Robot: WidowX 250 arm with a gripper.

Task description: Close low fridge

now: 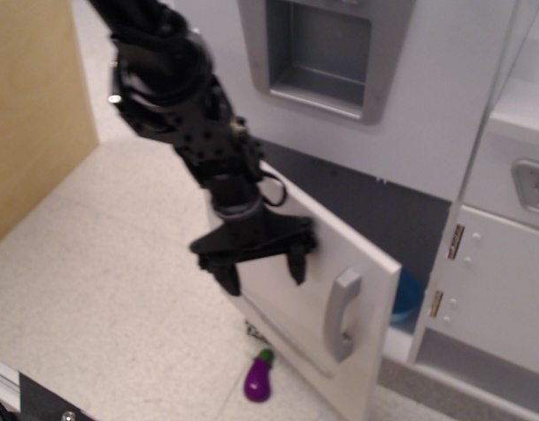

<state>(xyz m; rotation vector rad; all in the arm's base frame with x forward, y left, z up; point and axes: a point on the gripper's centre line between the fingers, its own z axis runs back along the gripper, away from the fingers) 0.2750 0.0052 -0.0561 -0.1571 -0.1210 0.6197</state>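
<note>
**Low fridge door, partly open, arm at its face**

Item one: the black robot gripper (262, 267), which I see with its two fingers spread apart and pointing down, holding nothing. It sits against or just in front of the outer face of the large flat white low fridge door (318, 298); I cannot tell whether it touches.

Item two: that door, at lower centre, swung partly out from the cabinet, its grey vertical loop handle (342, 314) near the free edge.

Item three: a blue bowl (407, 296), only its edge showing behind the door.

Item four: a small purple toy eggplant with green cap (259, 378), lying on the speckled floor (94, 263) below the door.
</note>
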